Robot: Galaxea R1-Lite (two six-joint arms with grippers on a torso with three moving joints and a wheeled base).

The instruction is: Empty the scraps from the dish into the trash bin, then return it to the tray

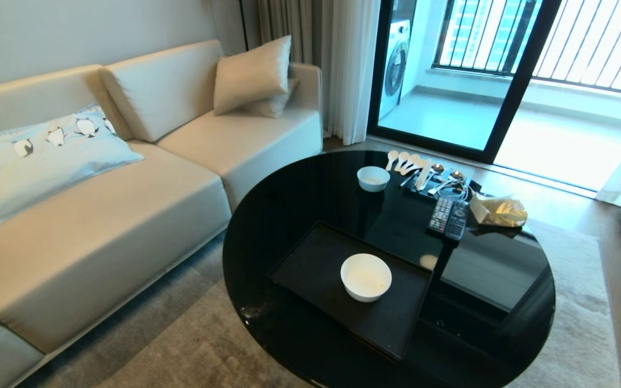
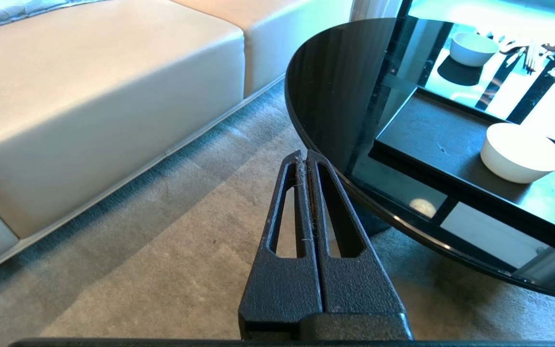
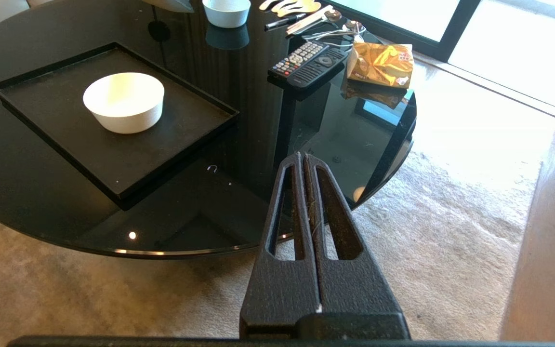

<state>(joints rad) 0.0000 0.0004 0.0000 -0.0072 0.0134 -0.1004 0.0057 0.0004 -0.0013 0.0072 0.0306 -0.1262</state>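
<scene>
Sitting near the middle of the tray [image 1: 310, 269], the dish [image 1: 366, 277] occupies the lower centre of the head view, upright, with only a faint orange tint inside it; whether any scraps remain cannot be told. The tray lies on a round black table [image 1: 299, 188]. A smaller white bowl [image 1: 373, 178] stands further up the frame, with white spoons [image 1: 403, 160], two remotes [image 1: 449, 217] and a gold packet [image 1: 502, 212] to the right of it. A cream sofa [image 1: 100, 226] fills the left half. Neither arm appears here.

From the left wrist, the left gripper [image 2: 307, 155] hangs over the carpet [image 2: 162, 270] just beside the table edge, its fingers pressed together and holding nothing. The dish [image 2: 521, 152] is at the right of the frame on the tray [image 2: 431, 135], the small bowl [image 2: 473, 48] in the upper right.

From the right wrist, the right gripper [image 3: 303, 156] points at the table's near rim, fingers clenched on nothing. The dish [image 3: 124, 101] sits on the tray [image 3: 89, 154] in the upper left, the remotes [image 3: 309, 62] and gold packet [image 3: 380, 65] in the upper centre.
</scene>
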